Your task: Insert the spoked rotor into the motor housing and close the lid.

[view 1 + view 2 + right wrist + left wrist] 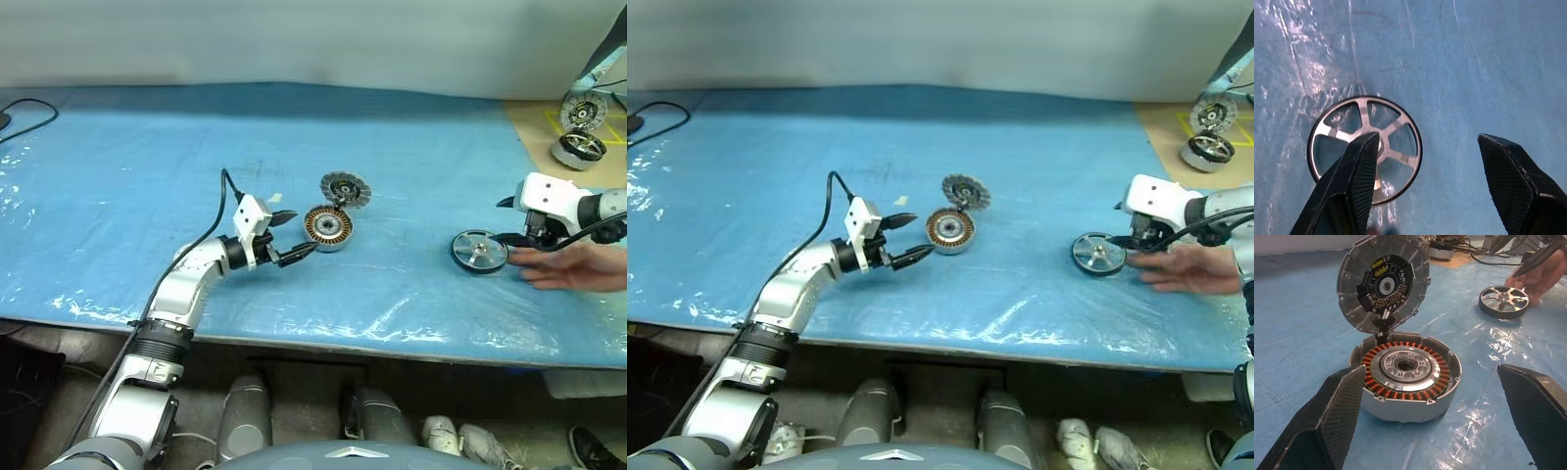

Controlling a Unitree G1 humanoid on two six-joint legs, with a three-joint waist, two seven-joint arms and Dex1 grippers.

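Observation:
The motor housing [327, 227] sits mid-table, its copper windings showing around a pale centre [1405, 369]. Its lid [345, 189] stands up, hinged at the housing's far rim, with a black circuit board on its inner face [1383, 281]. My left gripper [302, 232] is open and level just left of the housing, one finger on each side in the left wrist view. The spoked rotor [479, 251] lies flat to the right. My right gripper [1427, 139] hangs open above it, tilted down, one finger [1359, 166] over the spokes. A person's hand [578, 266] rests beside the rotor.
A blue plastic sheet [147, 176] covers the table, wrinkled and shiny near the front edge. A shiny silver motor with its lid open stands on brown board at the back right. A black cable [29, 113] lies at the far left.

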